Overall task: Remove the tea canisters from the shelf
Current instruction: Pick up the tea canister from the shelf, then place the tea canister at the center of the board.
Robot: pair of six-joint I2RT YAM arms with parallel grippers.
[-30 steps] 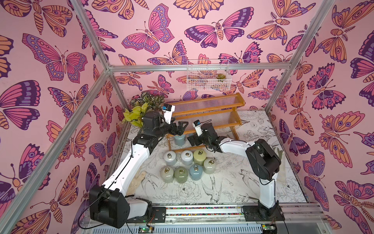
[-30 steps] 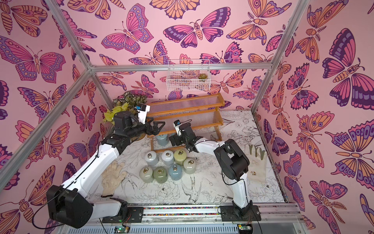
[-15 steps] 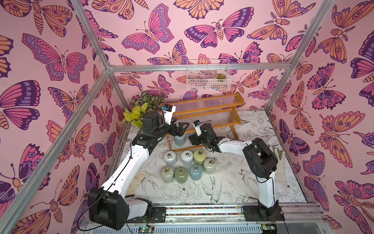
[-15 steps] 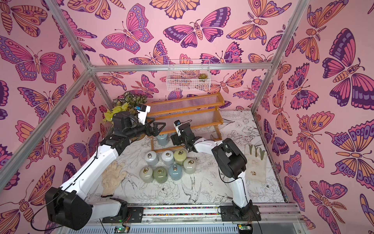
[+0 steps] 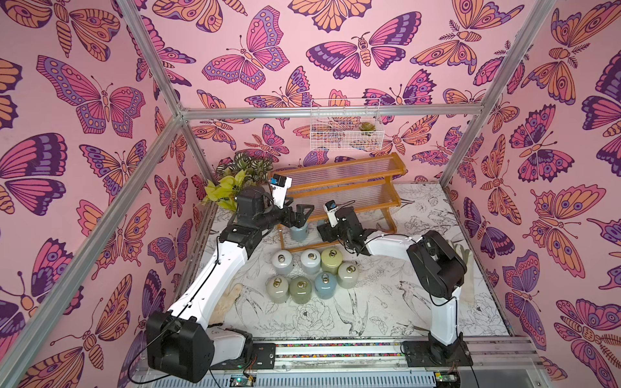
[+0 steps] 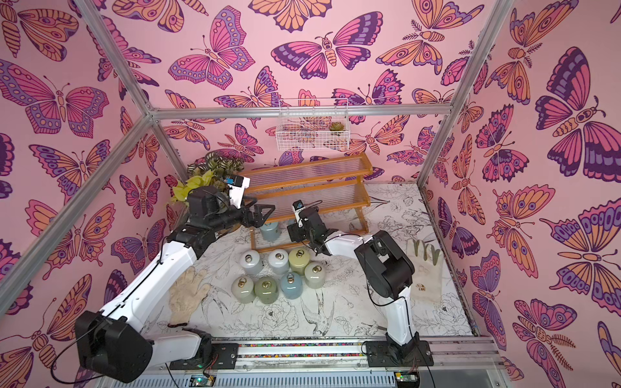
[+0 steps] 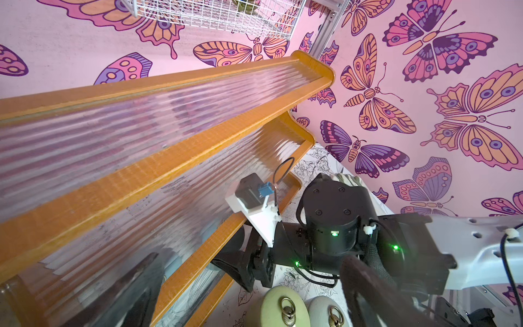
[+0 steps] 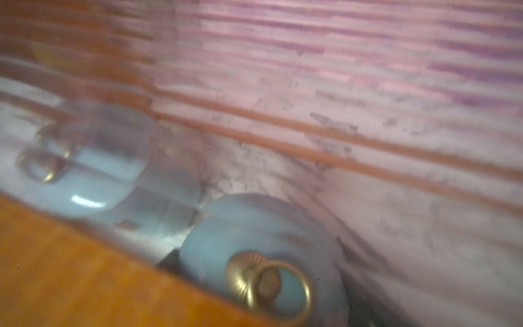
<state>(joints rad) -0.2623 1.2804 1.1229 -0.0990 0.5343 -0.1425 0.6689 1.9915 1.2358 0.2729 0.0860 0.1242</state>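
Overhead, pink butterfly walls point(image 5: 100, 100), sketch-printed tabletop point(image 5: 386, 302) (seven canisters point(image 5: 324, 285)), left gripper point(image 5: 300, 216) spread, right gripper point(image 5: 322, 232) pinching blue canister point(image 8: 254, 235)

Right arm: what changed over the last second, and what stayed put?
The right gripper barely shifted, but appears to have closed on a blue-grey canister on the bottom tier of the shelf. Unchanged: the left gripper, open above the other shelf canister, and the seven canisters on the table.
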